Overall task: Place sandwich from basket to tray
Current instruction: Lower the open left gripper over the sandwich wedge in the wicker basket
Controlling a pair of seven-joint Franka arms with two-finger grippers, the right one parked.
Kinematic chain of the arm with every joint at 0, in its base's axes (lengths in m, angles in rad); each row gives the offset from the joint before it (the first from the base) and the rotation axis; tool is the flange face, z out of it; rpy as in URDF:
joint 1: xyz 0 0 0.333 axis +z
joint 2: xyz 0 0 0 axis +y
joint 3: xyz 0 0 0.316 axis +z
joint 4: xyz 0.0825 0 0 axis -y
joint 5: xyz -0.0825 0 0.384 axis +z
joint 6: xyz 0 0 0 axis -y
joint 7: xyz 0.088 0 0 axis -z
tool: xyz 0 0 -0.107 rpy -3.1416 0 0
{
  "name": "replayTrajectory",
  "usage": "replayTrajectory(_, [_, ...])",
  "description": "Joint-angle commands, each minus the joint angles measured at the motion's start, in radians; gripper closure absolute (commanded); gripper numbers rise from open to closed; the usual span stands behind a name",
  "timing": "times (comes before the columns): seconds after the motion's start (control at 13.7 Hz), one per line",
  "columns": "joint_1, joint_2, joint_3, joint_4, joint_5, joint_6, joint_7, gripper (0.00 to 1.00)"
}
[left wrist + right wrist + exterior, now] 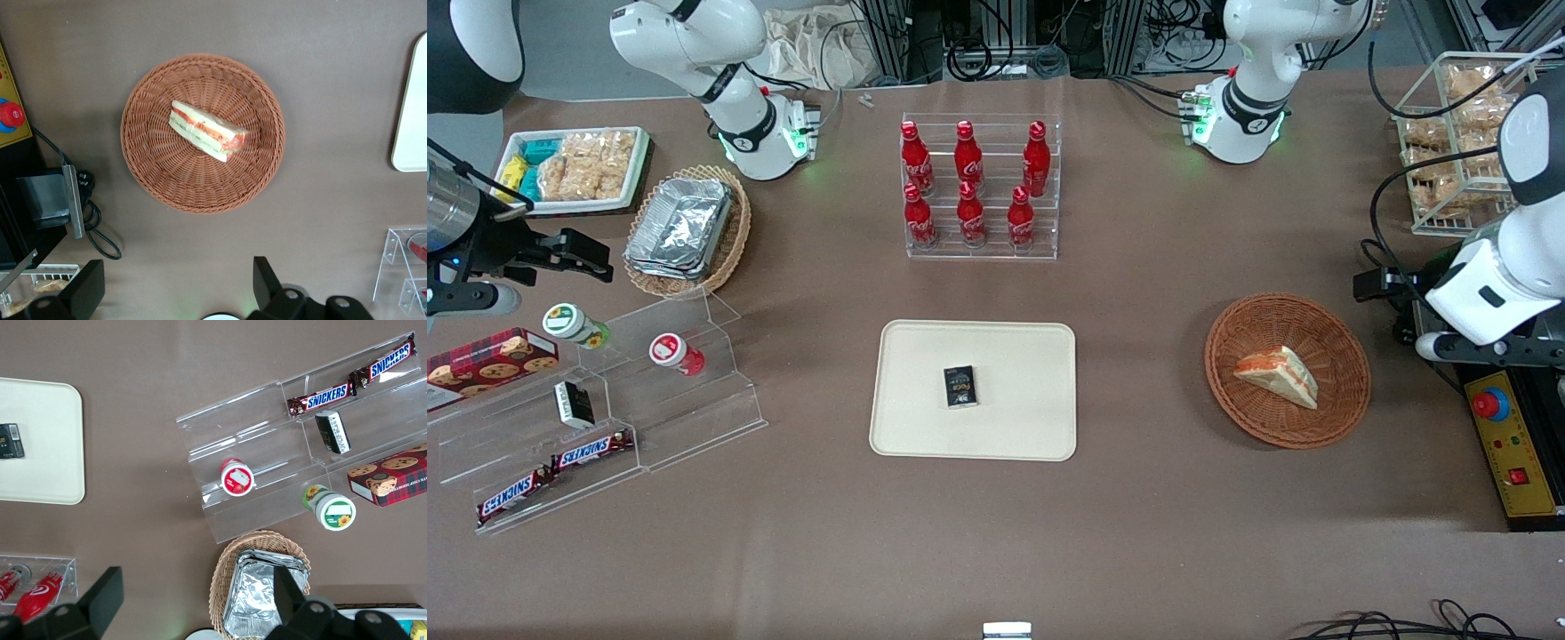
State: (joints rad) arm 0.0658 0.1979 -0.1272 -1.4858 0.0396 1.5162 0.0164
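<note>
Gripper [177, 290]: fingers spread apart, holding nothing, positioned above the table beside the basket [143, 157]. 1 sandwich [208, 130] lies in the basket. Tray [925, 356] holds 1 small black packet [960, 387].

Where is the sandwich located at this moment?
The sandwich lies inside the round brown basket, toward the working arm's end of the table, apart from the cream tray. The gripper hovers above the basket, jaws open and empty.

Six cola bottles [969, 182], two Snickers bars [551, 471]
</note>
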Motion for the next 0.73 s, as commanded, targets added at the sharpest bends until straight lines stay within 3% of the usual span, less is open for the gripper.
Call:
replayTrajectory(0.0, [-0.003, 0.021, 0.006, 0.035, 0.002, -0.034, -0.012, 0.00])
replayTrajectory(0.22, [-0.003, 0.060, 0.004, 0.041, 0.006, -0.034, -0.024, 0.00])
replayTrajectory(0.37, [-0.003, 0.075, 0.001, 0.023, 0.060, -0.013, -0.241, 0.00])
replayTrajectory(0.66, [0.011, 0.069, 0.003, -0.155, 0.027, 0.214, -0.650, 0.00])
